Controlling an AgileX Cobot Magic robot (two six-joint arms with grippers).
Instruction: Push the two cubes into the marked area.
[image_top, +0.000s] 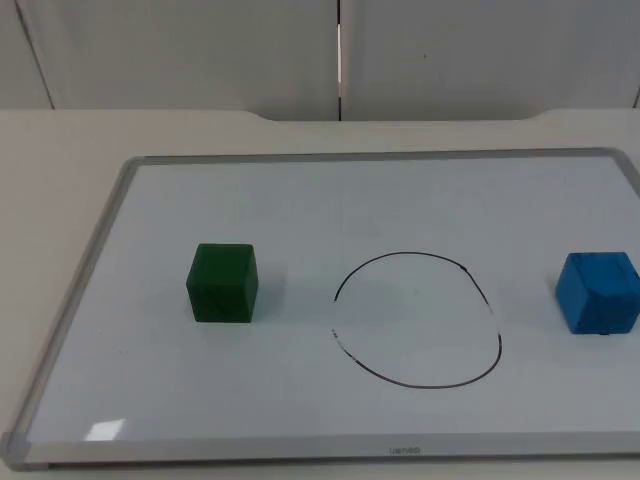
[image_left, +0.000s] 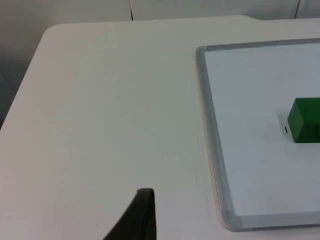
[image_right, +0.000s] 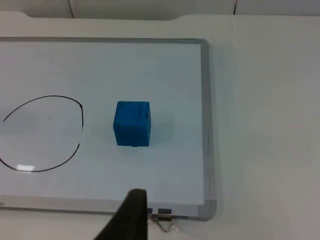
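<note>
Taking the drawn ring (image_top: 418, 320) on the whiteboard (image_top: 300, 190) as the landmark, the green cube (image_top: 222, 283) sits well to its left and the blue cube (image_top: 598, 292) to its right, both outside the line, so neither push looks begun.

The left tool (image_left: 135, 215) hangs over the bare table (image_left: 100, 110) beyond the board's left frame, farther from the ring than the green cube. Whether it is open or closed I cannot tell. To push well, I'd say it should come down on the green cube's far side from the ring and press low and square on that face, since an off-centre touch would likely spin the cube. The board between cube and ring lies bare, and the raised frame is the only thing to clear on the way in.

The right tool (image_right: 132, 215) hovers near the board's front edge, close to a binder clip (image_right: 162, 220) at the right front corner. Again, I cannot tell its state. The blue cube stands close to the ring but farther from the right frame — enough room to slip in behind it. A short, slow shove should do, stopping before it crosses out the other side.
</note>
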